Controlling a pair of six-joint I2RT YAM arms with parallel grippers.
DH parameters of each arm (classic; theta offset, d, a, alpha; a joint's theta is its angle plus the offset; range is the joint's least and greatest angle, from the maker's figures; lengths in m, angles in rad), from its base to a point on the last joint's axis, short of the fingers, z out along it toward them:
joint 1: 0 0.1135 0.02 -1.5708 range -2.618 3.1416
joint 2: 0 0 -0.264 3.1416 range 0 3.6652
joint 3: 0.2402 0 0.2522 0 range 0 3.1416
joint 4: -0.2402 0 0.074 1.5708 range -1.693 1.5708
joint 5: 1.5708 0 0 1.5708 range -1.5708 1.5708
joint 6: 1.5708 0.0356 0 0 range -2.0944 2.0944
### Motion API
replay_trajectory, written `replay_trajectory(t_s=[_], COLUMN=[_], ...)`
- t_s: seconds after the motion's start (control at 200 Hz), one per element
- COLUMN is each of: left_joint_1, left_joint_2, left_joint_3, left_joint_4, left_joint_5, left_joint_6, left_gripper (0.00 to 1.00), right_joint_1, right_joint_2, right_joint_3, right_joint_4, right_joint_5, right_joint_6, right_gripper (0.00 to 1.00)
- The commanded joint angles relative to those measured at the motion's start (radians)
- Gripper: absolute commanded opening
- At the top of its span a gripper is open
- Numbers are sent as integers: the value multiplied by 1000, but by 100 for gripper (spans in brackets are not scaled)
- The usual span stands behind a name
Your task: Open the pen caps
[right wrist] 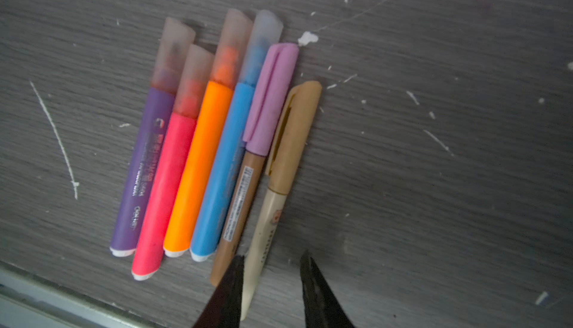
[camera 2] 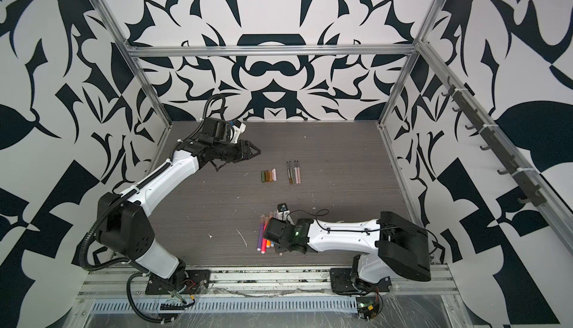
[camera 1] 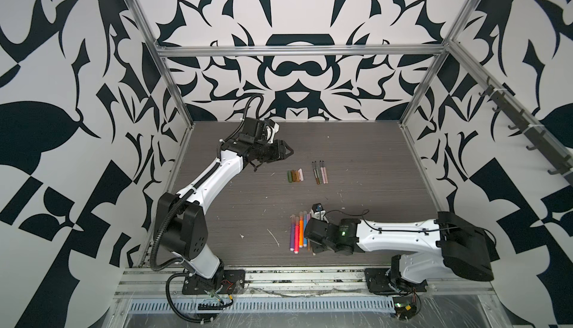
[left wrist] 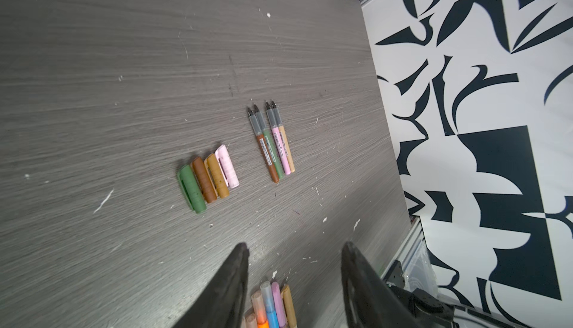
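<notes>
My right gripper point(right wrist: 273, 256) hangs low with its jaws apart and nothing clamped, straddling the tail of the cream pen point(right wrist: 263, 236). One finger point(right wrist: 231, 280) overlaps the end of the brown pen point(right wrist: 238, 205), which lies touching it. I would shift slightly away from the brown pen, so that finger drops into the seam between the two barrels. Then I would close on the cream barrel, well clear of its tan cap point(right wrist: 297, 131), and lift it level. My left gripper point(left wrist: 296, 246) waits raised at the back of the bench point(left wrist: 124, 94), jaws apart and empty. It should take the cap and pull straight along the pen's axis.

Beside these lie the brown pen's lilac cap point(right wrist: 271, 100) and four thick markers point(right wrist: 198, 162) with translucent caps point(right wrist: 235, 41), all on. Farther back, four loose caps point(left wrist: 207, 181) sit in a row near four uncapped pens point(left wrist: 273, 146).

In both top views the wrist hides the right gripper and part of the capped group, so I cannot rule out another pen beneath it. I cannot tell whether the fingers touch the bench, and the cream pen's tail is covered.
</notes>
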Motion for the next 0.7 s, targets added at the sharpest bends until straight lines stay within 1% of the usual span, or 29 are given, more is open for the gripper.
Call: replay_trajectory(t_s=[0.0,0.15,0.335,0.44,0.56,0.695], left_joint_1=[10,22,50,64,78,85], left_joint_2=[-48,-66,-81,-77,-59,-61], left_joint_3=[-12,-27,-35,-43,-36,-40], left_joint_4=[-9,-3,12,21,28,30], left_joint_5=[-9,-14,16,19,60,50], left_joint_6=[12,5,-15,-29,-57,-57], left_gripper=[52,52,52,52,52,52], right_joint_1=[36,52,64,63,64,63], right_joint_2=[20,61,81,57,23,-10], right_joint_3=[47,76,52,22,-16,-14], right_joint_4=[-68,-111,-117,-122,-117,-132], right_joint_5=[66,67,82,89,100,114], right_joint_6=[74,94,129,155,176,176], right_gripper=[34,35,35,34,34,34])
